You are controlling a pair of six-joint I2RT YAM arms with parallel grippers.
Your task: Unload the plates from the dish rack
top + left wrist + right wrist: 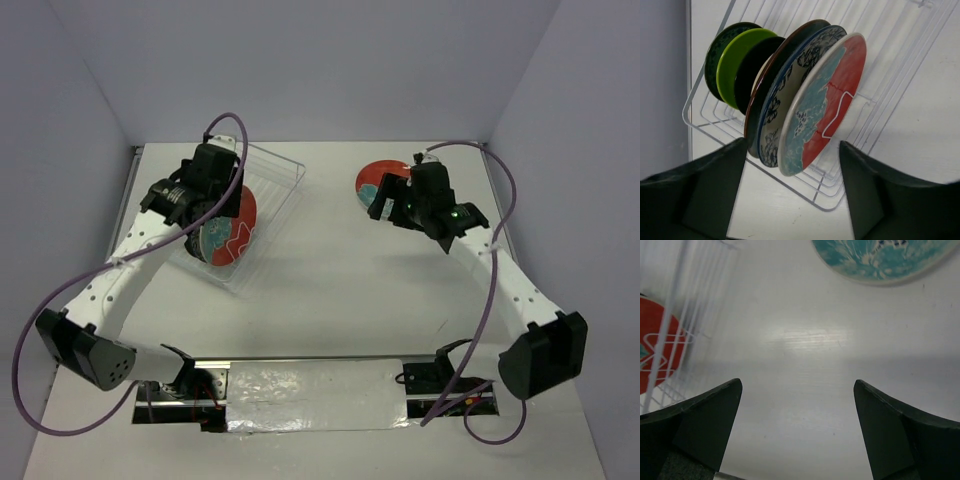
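At the near end of the dish rack (805, 192), left gripper (792, 150) gapes wide before the leaning red-and-teal plate (825, 105) (outermost in the row). It should straddle the rim squarely, then lift straight. Meanwhile right gripper (797, 385) hangs spread, empty.

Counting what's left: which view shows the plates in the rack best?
Left wrist: the racked plates stand on edge, every rim distinct. Top external shows only the red-and-teal plate clearly; right wrist, a red sliver.
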